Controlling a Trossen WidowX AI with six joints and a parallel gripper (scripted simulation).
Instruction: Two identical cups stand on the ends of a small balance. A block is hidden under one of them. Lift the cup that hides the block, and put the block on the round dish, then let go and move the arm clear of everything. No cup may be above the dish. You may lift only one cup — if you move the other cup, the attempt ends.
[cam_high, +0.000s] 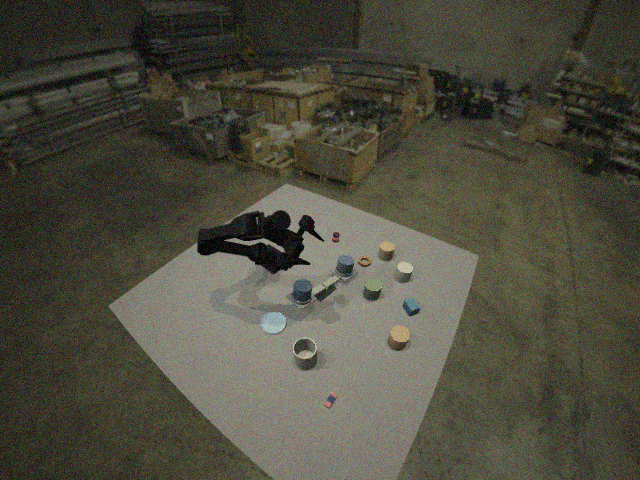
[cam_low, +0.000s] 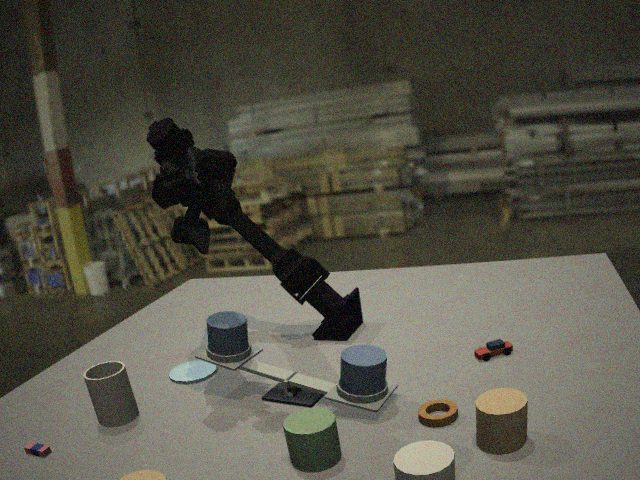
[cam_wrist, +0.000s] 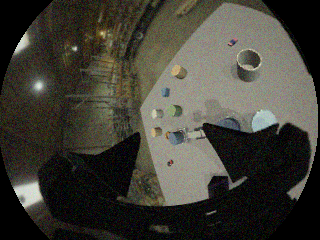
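Up above the table (cam_high: 356, 356) (cam_low: 439, 310) (cam_wrist: 200, 65), the hand (cam_high: 316, 252) (cam_wrist: 171, 131) hangs pretty much wide open, nothing in it, touching nothing. Both cups are on the balance (cam_high: 329, 282) (cam_low: 312, 381) (cam_wrist: 196, 134): one near the dish (cam_high: 273, 322) (cam_low: 192, 371) (cam_wrist: 264, 120), the other toward the ring (cam_high: 364, 258) (cam_low: 438, 416). No block in sight, so it's gotta be under one of them. In the exterior view the ring-side cup (cam_high: 345, 265) (cam_low: 363, 373) (cam_wrist: 175, 137) looks like it's on the lower end, so my bet is the block's there, though perspective could be fooling me.

What could go wrong? Read the tilt wrong and you lift the dish-side cup (cam_high: 302, 290) (cam_low: 227, 335) (cam_wrist: 229, 124), game over. Come in low or crooked and a finger could clip that one anyway. A sideways pull might rock the beam, shifting the other cup or rolling the block off.
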